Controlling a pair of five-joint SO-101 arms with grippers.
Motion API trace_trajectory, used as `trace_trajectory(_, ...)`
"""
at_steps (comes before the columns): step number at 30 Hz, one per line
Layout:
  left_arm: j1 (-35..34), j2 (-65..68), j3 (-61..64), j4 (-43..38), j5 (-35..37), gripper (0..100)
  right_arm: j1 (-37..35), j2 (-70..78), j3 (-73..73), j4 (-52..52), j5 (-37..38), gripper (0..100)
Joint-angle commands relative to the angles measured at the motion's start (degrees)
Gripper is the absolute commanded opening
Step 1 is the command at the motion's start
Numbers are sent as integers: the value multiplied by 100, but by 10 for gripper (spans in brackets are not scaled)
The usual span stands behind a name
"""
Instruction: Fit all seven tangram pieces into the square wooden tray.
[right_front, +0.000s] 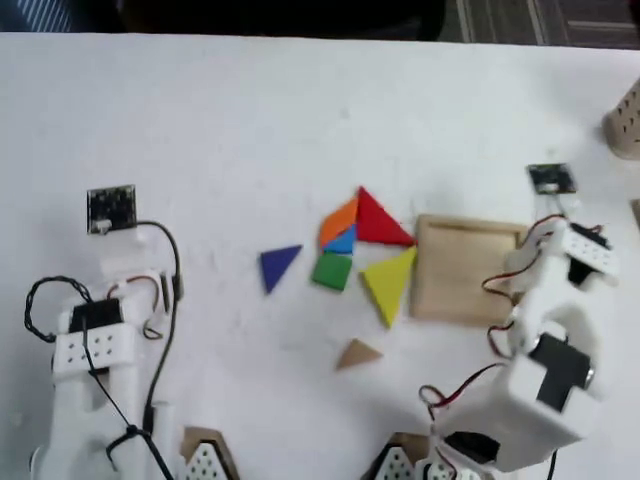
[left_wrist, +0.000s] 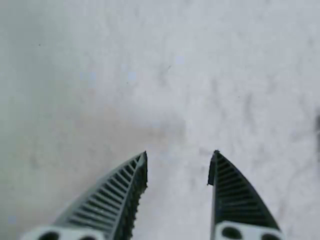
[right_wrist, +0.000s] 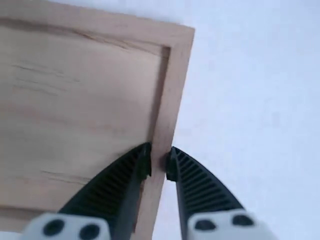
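Left gripper (left_wrist: 179, 156), at lower left of the high view: fingers apart, holding nothing, over bare tabletop (left_wrist: 150, 75). It is well apart from the pieces, so I judge it is keeping clear. Right gripper (right_wrist: 158, 152), lower right: fingers pinched together on the right-hand rim of the wooden tray (right_wrist: 177, 80), one inside the recess and one outside. This is probably to steady or shift the tray before loading. The tray sits right of centre, recess unfilled. All seven pieces lie loose to its left. The tan triangle (right_front: 357, 353) is nearest. Next come the yellow triangle (right_front: 392, 283) just beside the tray, the green square (right_front: 332, 271), and the blue triangle (right_front: 278, 265) alone at left. Farthest is a cluster: small blue piece (right_front: 344, 241), orange piece (right_front: 338, 220), red triangle (right_front: 378, 222). None fitted yet.
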Motion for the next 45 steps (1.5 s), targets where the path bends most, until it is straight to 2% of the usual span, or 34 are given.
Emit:
trace_trajectory(1, -66, 57, -123, -141, 97, 207, -523, -1007, 527, -66, -413, 18)
trace_trajectory(7, -66, 57, -123, -141, 88, 207, -1543, -2009, 1495, -84, -1108, 17)
trace_trajectory(14, -66, 57, -123, -141, 88, 207, -2457, -2009, 1714, -171, -2286, 17)
trace_trajectory(19, -66, 57, -123, -141, 79, 207, -2273, -2018, 1626, -171, -2365, 22)
trace_trajectory(23, -66, 57, -123, -141, 70, 207, -1938, -2281, 1389, 470, -2356, 121)
trace_trajectory(25, -66, 57, -123, -141, 70, 207, -1877, -2536, 1231, 884, -2127, 180)
trace_trajectory(27, -66, 57, -123, -141, 70, 207, -1912, -2862, 1178, 1314, -1582, 193)
trace_trajectory(30, -66, 57, -123, -141, 70, 207, -1974, -3503, 1160, 1903, -1046, 139)
trace_trajectory(33, -66, 57, -123, -141, 70, 207, -2132, -4127, 1240, 2571, -413, 33)
trace_trajectory(34, -66, 57, -123, -141, 70, 207, -2352, -4312, 1354, 2765, -114, 10)
trace_trajectory(38, -66, 57, -123, -149, 62, 207, -3670, -4567, 2338, 3503, 1538, 36)
trace_trajectory(39, -66, 57, -123, -149, 62, 207, -3969, -4567, 2549, 3521, 1697, 25)
trace_trajectory(45, -66, 57, -123, -149, 62, 207, -5112, -4567, 3314, 2949, 1468, 18)
